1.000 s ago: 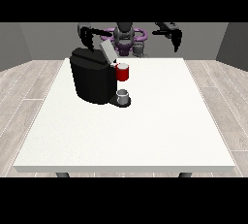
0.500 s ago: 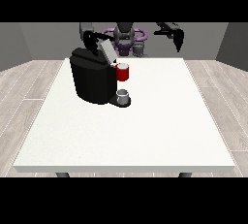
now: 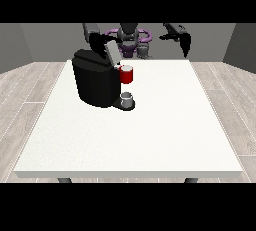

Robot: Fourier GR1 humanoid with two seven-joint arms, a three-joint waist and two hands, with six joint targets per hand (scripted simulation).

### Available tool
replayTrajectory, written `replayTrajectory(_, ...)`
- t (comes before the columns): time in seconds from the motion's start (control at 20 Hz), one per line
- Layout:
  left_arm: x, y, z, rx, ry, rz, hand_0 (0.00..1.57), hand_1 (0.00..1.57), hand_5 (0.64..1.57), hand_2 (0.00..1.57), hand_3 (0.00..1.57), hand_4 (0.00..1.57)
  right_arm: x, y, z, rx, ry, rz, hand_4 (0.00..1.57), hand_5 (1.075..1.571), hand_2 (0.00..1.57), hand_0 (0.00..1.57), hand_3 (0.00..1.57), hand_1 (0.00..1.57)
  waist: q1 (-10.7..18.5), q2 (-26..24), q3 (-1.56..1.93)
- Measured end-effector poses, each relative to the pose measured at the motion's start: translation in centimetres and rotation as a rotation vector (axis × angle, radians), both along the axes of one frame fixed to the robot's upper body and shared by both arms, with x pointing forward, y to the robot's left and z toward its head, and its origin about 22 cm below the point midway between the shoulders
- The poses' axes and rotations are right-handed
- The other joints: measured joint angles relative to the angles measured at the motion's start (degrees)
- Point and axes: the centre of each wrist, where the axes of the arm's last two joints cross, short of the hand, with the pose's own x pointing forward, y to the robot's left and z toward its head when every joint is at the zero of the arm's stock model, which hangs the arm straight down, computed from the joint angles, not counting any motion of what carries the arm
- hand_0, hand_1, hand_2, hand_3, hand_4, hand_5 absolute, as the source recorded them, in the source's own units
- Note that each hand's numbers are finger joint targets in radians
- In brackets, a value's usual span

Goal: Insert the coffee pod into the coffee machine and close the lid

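Robot hand (image 3: pixel 184 41) at view's right hangs raised, fingers seemingly drooping.

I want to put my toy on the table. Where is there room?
Lots of room! The white table is bare all along the near edge and the whole side at the view's right, next to the red part and small grey cup. It is crowded only at the far corner at the view's left, where the black coffee machine stands.

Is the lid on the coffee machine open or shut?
Open. The lid stands tilted up above the black coffee machine instead of lying flat on its top, and the hand at the view's left is by it.
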Motion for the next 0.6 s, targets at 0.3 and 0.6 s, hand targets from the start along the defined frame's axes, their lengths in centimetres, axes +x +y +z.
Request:
replayTrajectory(0.3, -0.3, 0.3, -0.3, 0.007, 0.01, -0.002, 0.0, 0.0, 1.571, 0.0, 0.0, 0.0, 0.6, 0.7, 0.3, -0.011, 0.007, 0.002, 0.18, 1.571, 0.0, 0.0, 0.0, 0.0, 0.57, 0.15, 0.14)
replayTrajectory(0.6, -0.2, 1.0, -0.5, 0.004, 0.014, 0.025, 0.0, 0.0, 1.571, 0.0, 0.0, 0.19, 1.0, 2.2, 0.5, -0.05, 0.022, 0.047, 0.06, 1.571, 0.0, 0.0, 0.0, 0.0, 0.25, 0.04, 0.22)
